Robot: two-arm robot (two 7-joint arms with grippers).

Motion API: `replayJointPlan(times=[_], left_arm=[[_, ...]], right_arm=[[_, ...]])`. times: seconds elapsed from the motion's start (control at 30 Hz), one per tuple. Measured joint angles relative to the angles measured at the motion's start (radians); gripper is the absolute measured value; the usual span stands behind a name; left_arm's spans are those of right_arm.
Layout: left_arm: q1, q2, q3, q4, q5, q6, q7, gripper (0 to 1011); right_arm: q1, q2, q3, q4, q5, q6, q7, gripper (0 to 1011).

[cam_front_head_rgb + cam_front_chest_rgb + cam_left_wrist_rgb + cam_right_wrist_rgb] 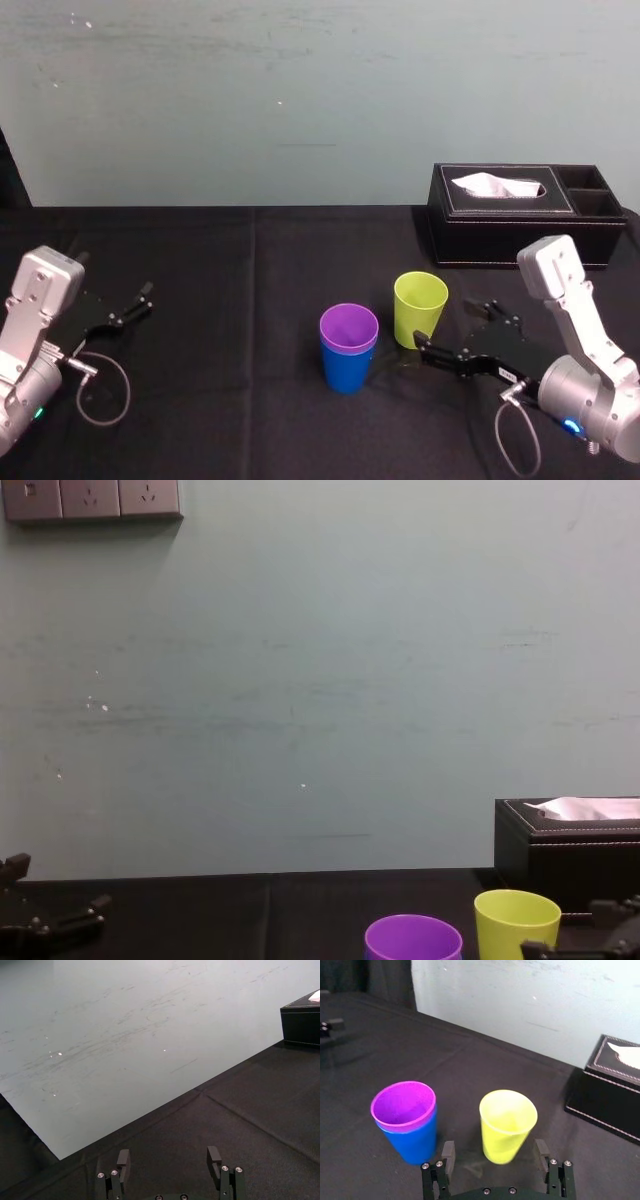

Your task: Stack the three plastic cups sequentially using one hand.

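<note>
We see the purple cup (349, 327) nested in the blue cup (346, 372) mid-tabletop (230, 300), with the yellow-green cup (420, 308) upright just to their right. Our right end effector (494, 1149) gapes wide and empty at that cup's near side. The left end effector (168, 1155) rests open at the left edge.

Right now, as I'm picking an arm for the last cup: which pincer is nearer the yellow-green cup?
Right. The right pincer is open beside the yellow-green cup, on its right; the left pincer sits far off to its left.
</note>
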Motion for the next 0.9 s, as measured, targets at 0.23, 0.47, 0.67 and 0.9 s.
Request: replayJointPlan(times=[0.23, 0.47, 0.67, 0.9], left_arm=[[0.0, 0.0, 0.0, 0.0, 0.0, 0.0, 0.0, 1000], [0.0, 0.0, 0.0, 0.0, 0.0, 0.0, 0.0, 1000], [0.0, 0.0, 0.0, 0.0, 0.0, 0.0, 0.0, 1000], [0.0, 0.0, 0.0, 0.0, 0.0, 0.0, 0.0, 1001]], right_arm=[[0.007, -0.015, 0.006, 0.037, -0.001, 0.02, -0.006, 1000], [0.033, -0.036, 0.0, 0.087, -0.014, 0.026, -0.012, 1000], [0.049, -0.056, -0.001, 0.126, -0.023, 0.016, -0.016, 1000], [0.071, -0.076, -0.012, 0.159, -0.038, 0.004, -0.014, 1000]])
